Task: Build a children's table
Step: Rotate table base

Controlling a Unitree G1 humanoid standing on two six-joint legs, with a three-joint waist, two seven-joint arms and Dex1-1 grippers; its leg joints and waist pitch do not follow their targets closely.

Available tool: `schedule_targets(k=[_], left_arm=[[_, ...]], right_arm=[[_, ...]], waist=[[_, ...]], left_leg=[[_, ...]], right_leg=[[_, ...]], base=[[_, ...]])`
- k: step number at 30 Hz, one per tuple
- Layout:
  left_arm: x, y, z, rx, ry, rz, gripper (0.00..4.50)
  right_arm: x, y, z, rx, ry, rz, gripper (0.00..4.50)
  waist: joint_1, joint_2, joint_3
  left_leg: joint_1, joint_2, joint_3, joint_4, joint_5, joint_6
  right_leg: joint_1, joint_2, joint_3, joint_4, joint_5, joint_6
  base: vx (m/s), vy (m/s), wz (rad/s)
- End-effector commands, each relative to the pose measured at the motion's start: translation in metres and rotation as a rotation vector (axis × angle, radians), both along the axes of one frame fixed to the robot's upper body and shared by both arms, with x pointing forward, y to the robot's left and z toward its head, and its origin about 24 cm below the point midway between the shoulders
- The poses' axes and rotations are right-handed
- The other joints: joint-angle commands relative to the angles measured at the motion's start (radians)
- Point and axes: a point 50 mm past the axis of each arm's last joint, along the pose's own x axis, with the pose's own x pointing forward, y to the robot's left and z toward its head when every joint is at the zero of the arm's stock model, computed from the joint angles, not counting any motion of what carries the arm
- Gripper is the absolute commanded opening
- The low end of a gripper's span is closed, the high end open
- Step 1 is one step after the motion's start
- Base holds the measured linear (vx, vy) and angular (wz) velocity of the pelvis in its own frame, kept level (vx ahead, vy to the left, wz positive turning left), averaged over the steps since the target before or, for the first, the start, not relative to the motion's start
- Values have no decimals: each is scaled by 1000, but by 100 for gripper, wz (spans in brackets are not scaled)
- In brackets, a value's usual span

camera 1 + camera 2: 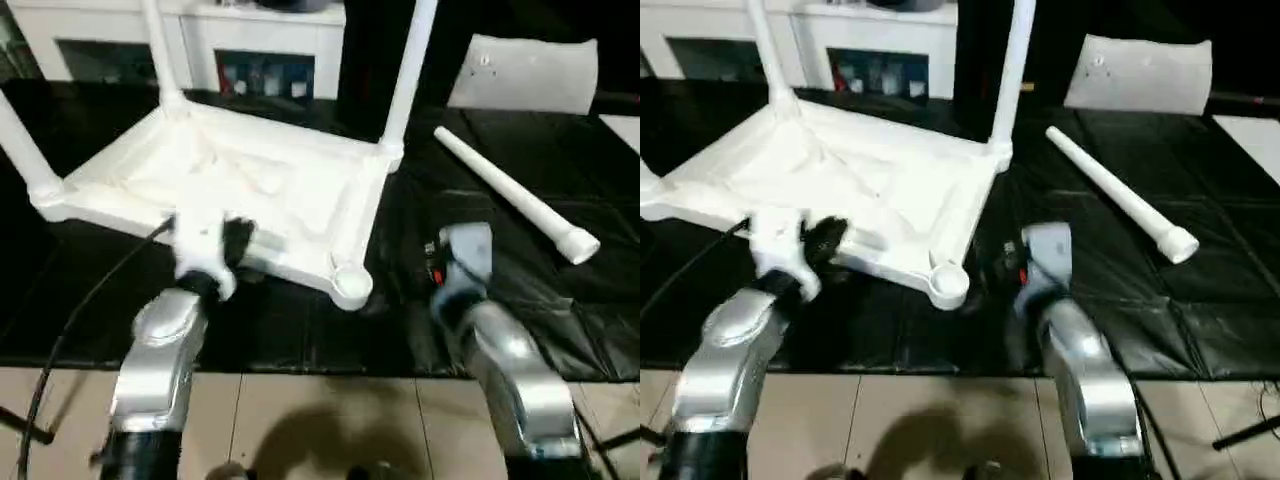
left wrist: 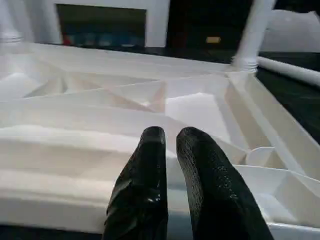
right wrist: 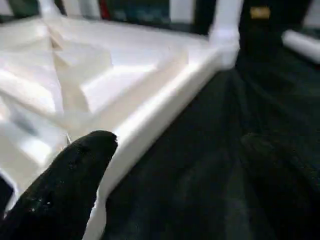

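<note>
The children's table lies upside down on the black mat. Its ribbed tabletop [image 1: 250,190] has three legs standing in corner sockets, among them the back right leg [image 1: 405,70]. The near right socket [image 1: 350,283] holds nothing. A loose fourth leg [image 1: 515,195] lies on the mat to the right. My left gripper [image 2: 170,142] hovers over the tabletop's near rim, its black fingers [image 2: 145,190] parted by a narrow slit with nothing between them. My right gripper [image 3: 175,175] stands wide open over the mat, just beside the tabletop's right rim [image 3: 165,105].
A white cabinet [image 1: 265,45] with glass doors stands behind the mat. A flat white sheet [image 1: 525,70] with a small hole leans at the back right. A black cable [image 1: 90,300] runs along my left arm. Tiled floor [image 1: 330,420] borders the mat's near edge.
</note>
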Motion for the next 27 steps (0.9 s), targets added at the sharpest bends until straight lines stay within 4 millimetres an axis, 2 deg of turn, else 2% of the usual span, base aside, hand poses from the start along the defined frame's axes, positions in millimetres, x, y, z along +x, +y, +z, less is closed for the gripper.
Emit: schedule_targets(k=[1,2,3,4,5,6,7,8,9,10,11,12,13,14,15,16,17,18,19,20,21,22,23,24,25,26,27], left_arm=[[-4,-4,2,20,2,23,68],[-5,-4,2,18,5,27,68],[-6,-4,0,14,11,31,68],[-7,-4,0,12,13,31,68],[-8,-4,-1,12,16,33,68],[-9,-4,-1,13,18,32,68],[-11,-4,-1,18,24,36,68],[-11,-4,-1,18,24,36,68],[-12,-4,-1,21,27,38,68],[-12,-4,-1,24,28,38,68],[-12,-3,-1,27,29,38,68],[-12,-3,-1,28,30,39,68],[-13,-3,-1,30,32,41,68],[-13,-3,-1,31,32,41,68],[-13,-3,0,33,32,42,68],[-14,-3,0,33,32,44,68],[-14,-2,-1,34,34,50,68],[-14,-1,0,39,26,53,68],[-15,-1,0,35,23,58,68],[-15,0,0,30,28,65,68],[-16,1,-1,42,33,77,68],[-16,1,-1,48,33,82,68],[-17,1,2,59,12,77,68],[-18,1,3,58,-3,69,68],[-18,1,3,58,-3,69,68],[-24,-2,2,54,-2,31,68],[-25,-2,2,53,0,20,68]], right_arm=[[-6,-7,7,-15,-20,-30,450],[-7,-7,7,-12,-17,-34,450],[-9,-8,6,-6,-12,-41,450],[-9,-9,6,-4,-12,-44,450],[-10,-9,6,-5,-8,-47,450],[-11,-10,6,-10,-3,-48,450],[-13,-10,6,-20,8,-49,450],[-13,-10,6,-20,8,-49,450],[-14,-10,6,-23,13,-51,450],[-14,-10,6,-23,13,-50,450],[-14,-10,6,-24,15,-47,450],[-14,-10,6,-27,20,-42,450],[-15,-10,6,-30,24,-36,450],[-15,-10,6,-31,25,-35,450],[-15,-9,6,-31,32,-30,450],[-16,-9,6,-34,37,-22,450],[-16,-8,6,-39,40,-8,450],[-16,-7,5,-43,45,-2,450],[-16,-6,5,-48,51,4,450],[-16,-5,5,-52,54,10,450],[-16,-4,4,-51,61,24,450],[-16,-3,4,-49,66,29,450],[-16,-3,4,-44,73,34,450],[-16,-3,4,-44,72,34,450],[-16,-3,4,-44,72,34,450],[-17,-4,2,-54,74,32,450],[-18,-4,2,-53,75,29,450]], waist=[[-10,0,-59],[-14,3,-57],[-27,19,-56],[-35,31,-54],[-47,47,-56],[-50,52,-57],[-51,40,-54],[-45,37,-51],[-51,16,-55],[-40,-16,-64],[-27,-52,-68],[-12,-59,-75],[-1,-58,-68],[-7,-55,-72],[-14,-31,-79],[-17,-15,-81],[-31,20,-93],[-43,49,-106],[-42,42,-93],[-44,32,-90],[-37,19,-81],[-40,-1,-90],[-13,-45,-92],[17,-42,-80],[18,-52,-85],[19,-66,-80],[17,-49,-79]], left_leg=[[14,25,-19,-72,-401,-22],[18,30,-24,-75,-420,-29],[34,52,-44,-88,-472,-34],[44,84,-66,-109,-500,-26],[45,185,-114,-167,-529,1],[49,234,-130,-197,-504,31],[49,232,-119,-202,-486,83],[50,226,-108,-201,-487,104],[30,185,-81,-186,-498,127],[24,39,-5,-65,-486,111],[38,-78,42,123,-416,132],[-27,-86,23,228,-300,160],[-39,-91,5,222,-283,150],[-42,-97,-4,206,-292,151],[-40,-96,-25,155,-244,178],[-34,-84,-35,120,-197,205],[19,42,-110,19,-50,257],[84,315,-248,-59,86,359],[61,287,-214,-65,104,363],[60,190,-164,-35,201,435],[27,105,-111,-24,199,510],[23,53,-91,-6,174,501],[-48,-64,-48,85,-31,311],[-35,-39,-64,79,-62,212],[-19,-31,-60,68,-69,129],[-21,-36,-52,40,-85,58],[-21,-24,-52,9,-98,22]], right_leg=[[26,-30,21,-121,-570,11],[23,-20,14,-125,-557,20],[23,-1,-5,-128,-500,11],[27,6,-14,-122,-445,-8],[43,-1,-15,-41,-252,-55],[30,-7,-19,40,-127,-97],[21,-18,-6,64,-112,-116],[14,-25,4,64,-111,-135],[36,-38,21,45,-132,-204],[25,-23,23,-65,-266,-305],[3,-17,18,-139,-415,-306],[55,-75,52,-140,-613,-287],[65,-80,72,-130,-590,-229],[84,-83,86,-127,-541,-208],[110,-86,78,-146,-477,-129],[109,-66,63,-162,-452,-62],[84,-2,-19,-151,-340,86],[-29,-18,-43,96,-327,143],[-55,-18,-34,167,-318,116],[-105,-24,4,215,-204,37],[-65,-21,39,141,-92,-12],[-36,-17,52,83,-50,-28],[58,-133,119,-59,-168,-50],[47,-172,127,-88,-338,10],[33,-140,120,-88,-473,71],[43,-104,108,-92,-657,177],[43,-89,101,-90,-668,183]], base=[[0,0,0],[0,0,0],[0,0,0],[0,0,0],[0,0,0],[-18,-64,1],[-1,-132,8],[-1,-132,8],[13,-213,2],[-14,-255,-2],[-14,-255,-2],[-24,-232,-11],[-16,-190,-10],[-16,-190,-10],[-35,-167,7],[-56,-185,10],[-56,-185,10],[-58,-191,10],[-57,-141,3],[-57,-141,3],[-57,-142,2],[-38,-215,-9],[-38,-215,-9],[-71,-217,-18],[-99,-192,-12],[-99,-192,-12],[-65,-172,-7]])
